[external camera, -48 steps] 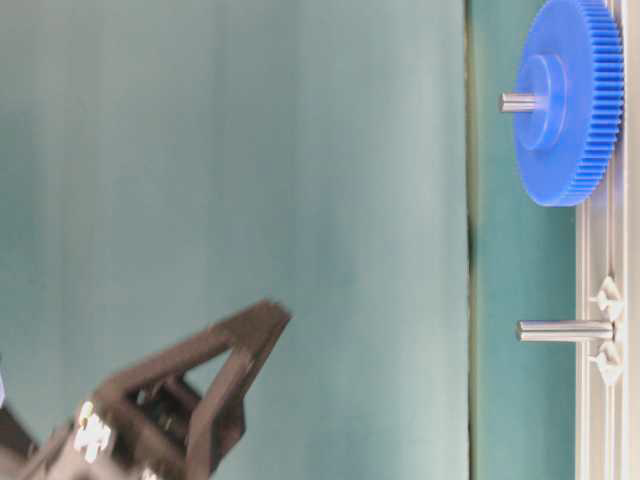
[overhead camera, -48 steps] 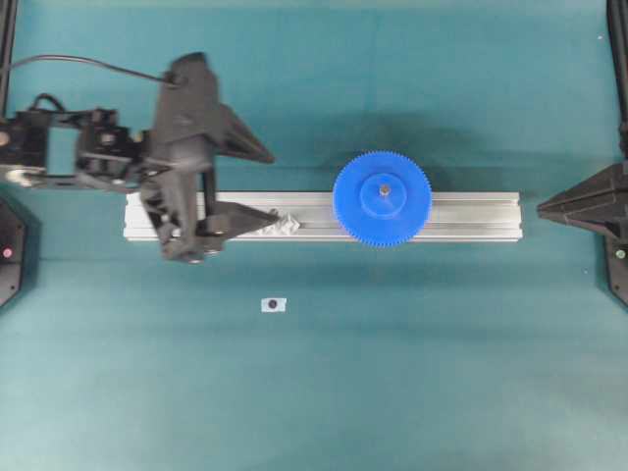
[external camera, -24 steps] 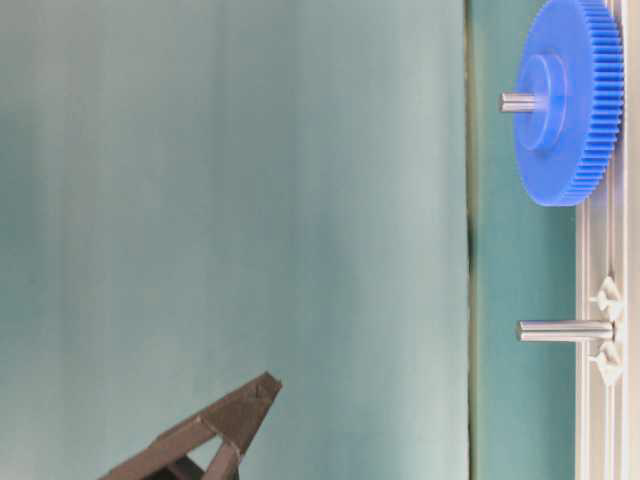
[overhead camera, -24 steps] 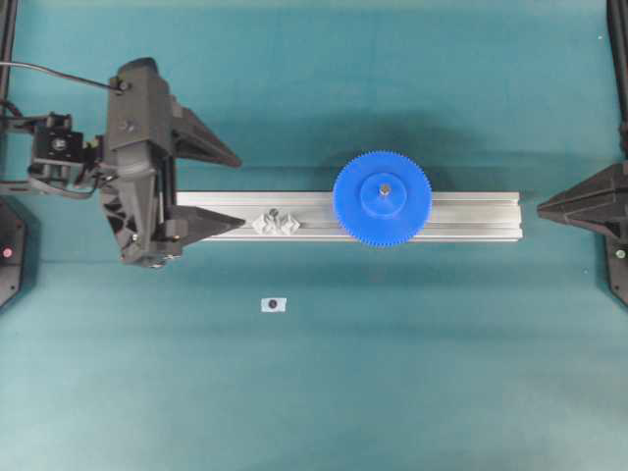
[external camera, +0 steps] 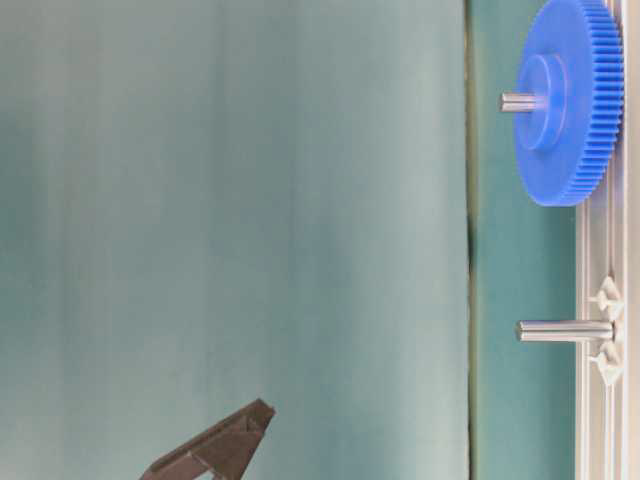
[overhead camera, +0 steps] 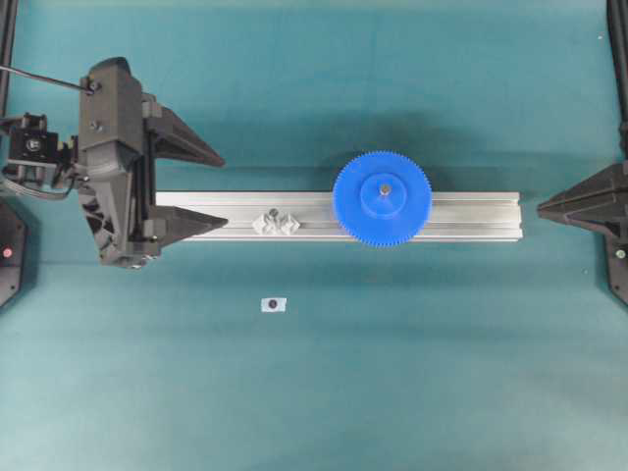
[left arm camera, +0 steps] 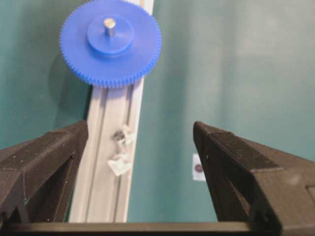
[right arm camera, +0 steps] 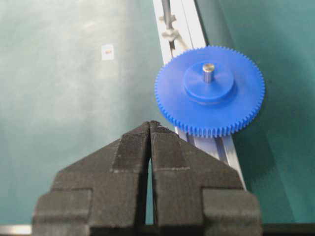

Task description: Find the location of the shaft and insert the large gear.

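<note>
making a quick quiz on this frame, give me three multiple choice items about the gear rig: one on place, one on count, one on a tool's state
1. Where is the large gear?
A. on a pin on the rail
B. flat on the table
C. held in the left tool

2. How many metal pins stand up from the rail?
A. one
B. two
C. four

3. How is the right tool?
A. wide open
B. shut on the gear
C. shut, empty

Answers:
1 A, a pin tip pokes through its hub over the rail.
2 B, the table-level view shows the bare shaft beside the gear's pin.
3 C, its fingers meet with nothing between them; the left tool gapes open.
</note>
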`<state>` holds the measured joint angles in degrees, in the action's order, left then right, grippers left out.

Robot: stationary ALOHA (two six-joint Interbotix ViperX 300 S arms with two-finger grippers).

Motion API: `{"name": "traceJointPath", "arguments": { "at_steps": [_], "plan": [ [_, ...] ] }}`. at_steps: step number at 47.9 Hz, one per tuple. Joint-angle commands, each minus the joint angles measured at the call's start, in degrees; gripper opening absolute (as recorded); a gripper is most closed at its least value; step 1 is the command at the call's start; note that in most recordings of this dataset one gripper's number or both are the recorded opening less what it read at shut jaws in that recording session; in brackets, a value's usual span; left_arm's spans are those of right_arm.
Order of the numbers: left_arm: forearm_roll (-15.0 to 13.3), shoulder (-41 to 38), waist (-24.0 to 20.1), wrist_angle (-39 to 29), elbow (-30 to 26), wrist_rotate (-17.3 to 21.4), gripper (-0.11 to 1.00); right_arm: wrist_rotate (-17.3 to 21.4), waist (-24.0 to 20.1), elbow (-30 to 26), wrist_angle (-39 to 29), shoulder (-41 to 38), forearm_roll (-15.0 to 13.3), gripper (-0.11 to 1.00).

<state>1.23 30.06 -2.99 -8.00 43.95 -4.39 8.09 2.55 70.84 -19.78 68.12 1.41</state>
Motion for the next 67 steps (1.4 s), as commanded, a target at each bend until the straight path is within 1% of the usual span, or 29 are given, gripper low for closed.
{"name": "traceJointPath", "arguments": {
  "at_steps": [1, 67],
  "plan": [
    [0.0, 1.0, 0.2, 0.5, -0.4, 0.0, 0.87, 0.5, 0.2, -0.6, 0.4, -0.4, -0.1, 0.02],
    [0.0, 4.3, 0.4, 0.6, 2.6, 0.1, 0.86, 0.5, 0.2, -0.6, 0.4, -0.4, -0.1, 0.02]
  ]
}}
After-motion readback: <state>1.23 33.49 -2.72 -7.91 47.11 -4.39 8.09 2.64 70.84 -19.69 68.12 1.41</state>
